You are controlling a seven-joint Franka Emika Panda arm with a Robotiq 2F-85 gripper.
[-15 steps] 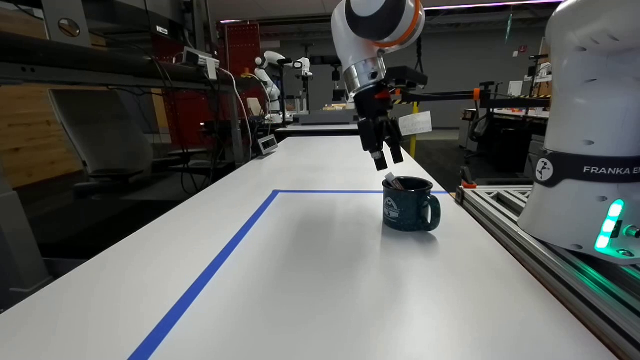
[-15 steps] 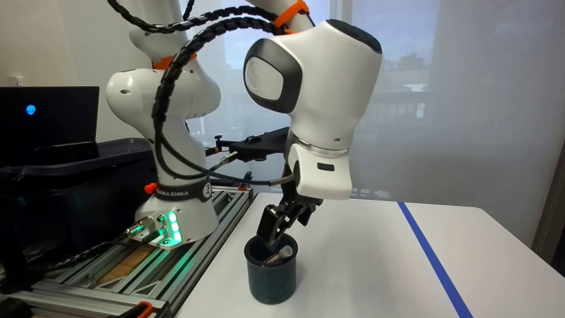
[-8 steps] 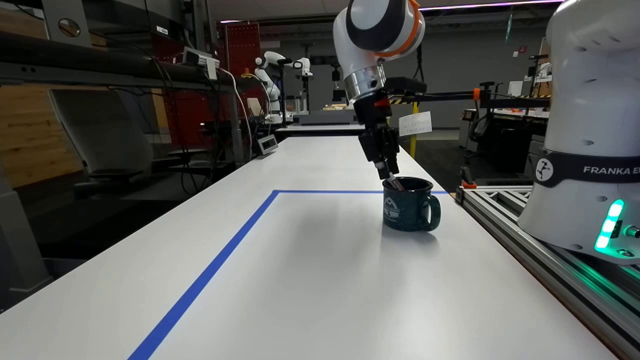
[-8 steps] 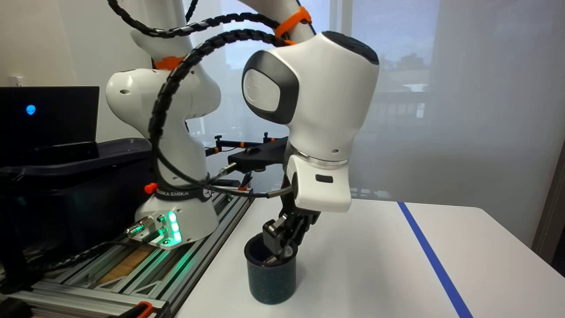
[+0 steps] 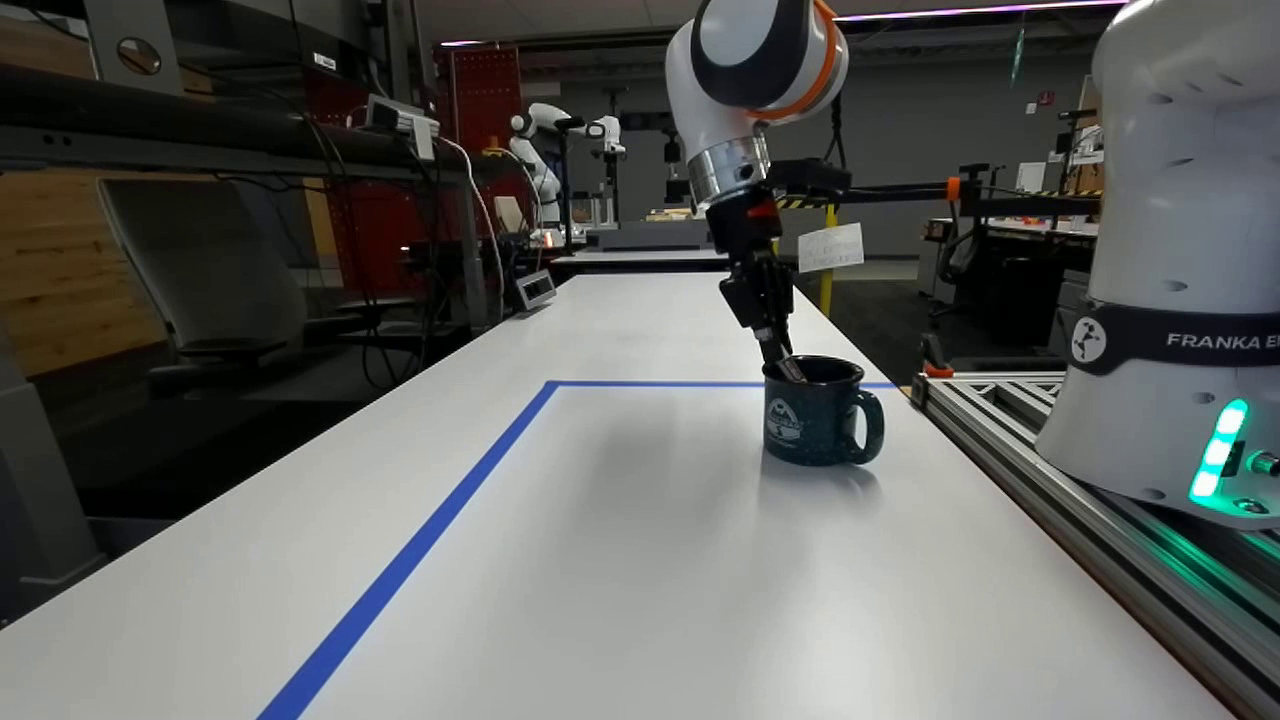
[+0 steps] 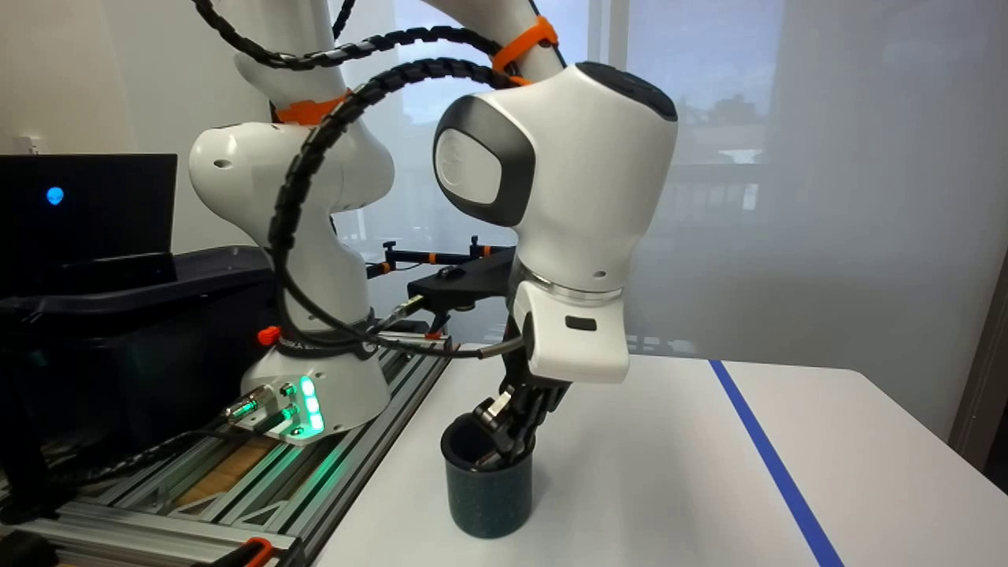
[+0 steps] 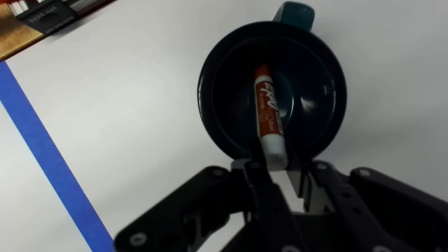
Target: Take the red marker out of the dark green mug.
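Note:
The dark green mug (image 5: 815, 425) stands upright on the white table, its loop handle toward the robot base in an exterior view. Inside it the red marker (image 7: 266, 105) leans, red end down in the mug and whitish end up by the rim, as the wrist view shows. My gripper (image 7: 275, 152) reaches down at a slant to the mug's rim (image 7: 338, 87). Its fingers lie on both sides of the marker's whitish end, shut on it. In an exterior view the gripper (image 6: 504, 453) covers most of the marker at the mug's mouth (image 6: 450, 441).
Blue tape (image 5: 430, 545) marks lines on the table. The robot's base stands on a metal rail frame (image 5: 1060, 500) along the table edge beside the mug. A small grey device (image 5: 535, 290) sits at the far table edge.
My gripper has come down to the mug's mouth, and its jaws have gone from open to shut around the marker's upper end. The mug has shifted very slightly.

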